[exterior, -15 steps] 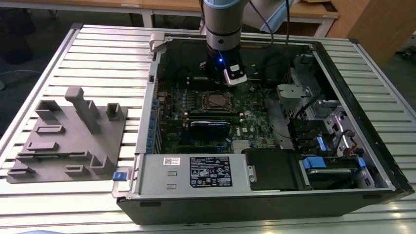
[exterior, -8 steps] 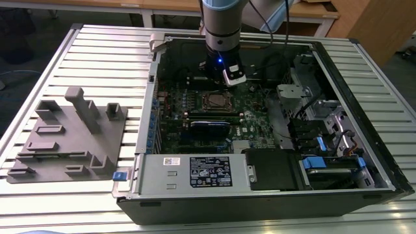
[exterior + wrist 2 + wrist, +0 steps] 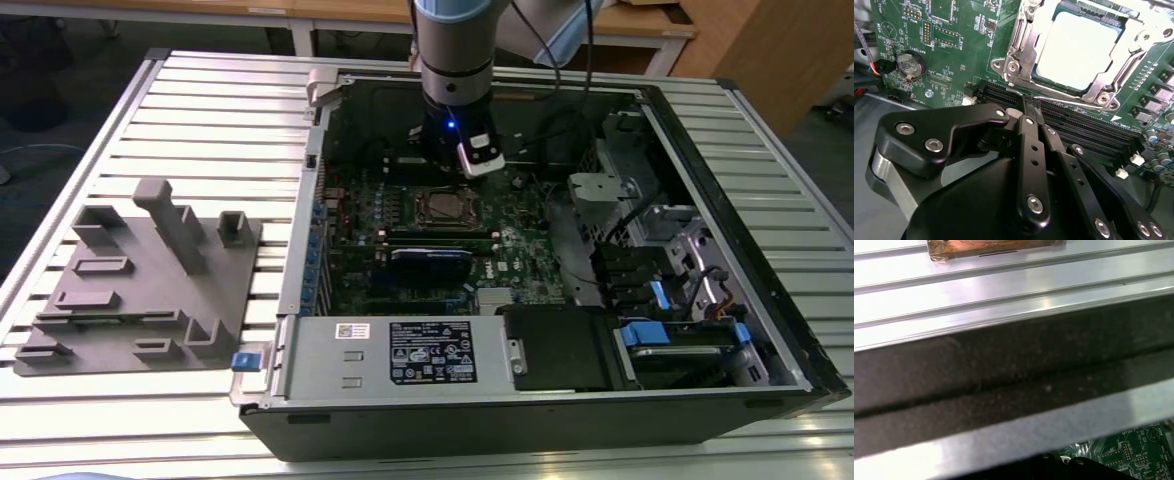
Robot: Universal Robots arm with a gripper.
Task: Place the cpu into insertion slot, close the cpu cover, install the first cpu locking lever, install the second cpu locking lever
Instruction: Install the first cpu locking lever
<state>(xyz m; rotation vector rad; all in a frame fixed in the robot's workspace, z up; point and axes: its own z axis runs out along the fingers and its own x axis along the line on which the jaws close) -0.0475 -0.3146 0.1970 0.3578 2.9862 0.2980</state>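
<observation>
1. Your work surface is a slatted aluminium table [image 3: 200, 110]. An open computer case [image 3: 534, 410] lies across the centre and right of the exterior view, and a grey moulded fixture [image 3: 147, 280] sits at the lower left.
2. The arm comes down from the upper centre of the exterior view into the case, over the green motherboard [image 3: 400, 230].
3. Your gripper [image 3: 1031, 106] has its two black fingers brought together to a narrow tip with nothing between them, as the second wrist view shows.
4. The insertion slot [image 3: 441, 207] sits in the middle of the exterior view, just below the gripper in the frame and slightly to the exterior view's left.
5. The cpu [image 3: 1079, 47] lies flat in that slot, its pale metal top facing up.
6. The cpu cover [image 3: 1024, 50] appears folded down around the chip, framing it on all sides.
7. You cannot tell from these views whether either locking lever is latched.
8. The key relation is that the socket lies straight ahead of the fingertips, past the long black memory slots [image 3: 1084, 120], which run crosswise between the tips and the socket. The tips hover close over those slots, near the socket's nearest edge but apart from it.
</observation>
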